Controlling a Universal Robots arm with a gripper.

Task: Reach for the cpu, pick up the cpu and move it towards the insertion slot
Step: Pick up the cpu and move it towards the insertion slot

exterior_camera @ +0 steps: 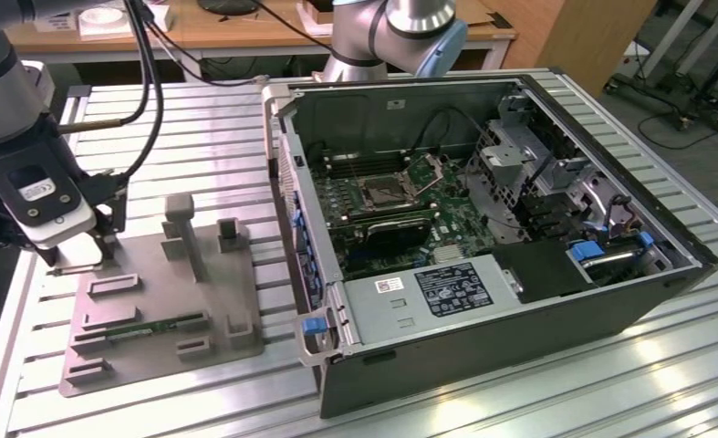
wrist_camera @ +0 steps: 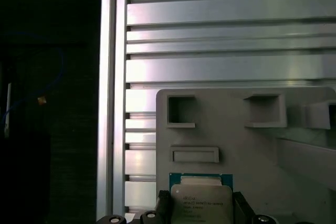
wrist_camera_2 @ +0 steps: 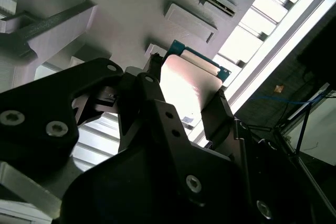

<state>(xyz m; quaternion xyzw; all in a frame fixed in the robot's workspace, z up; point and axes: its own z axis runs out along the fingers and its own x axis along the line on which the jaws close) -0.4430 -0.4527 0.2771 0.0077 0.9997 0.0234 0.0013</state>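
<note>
Item: cpu [wrist_camera: 202, 203], seated between the gripper [wrist_camera_2: 186, 88] fingers [wrist_camera_2: 151, 90], which appear to pinch its opposite edges, above the grey tray [wrist_camera: 252, 145]; insertion slot [exterior_camera: 383, 190] well apart.

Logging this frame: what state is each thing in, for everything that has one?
cpu: clamped in the gripper, at the grey tray.
gripper: shut on the cpu's two edges.
insertion slot: open, hinged plate raised.
computer case: lying down, side panel off.
green circuit strip: seated in a tray recess.
</note>
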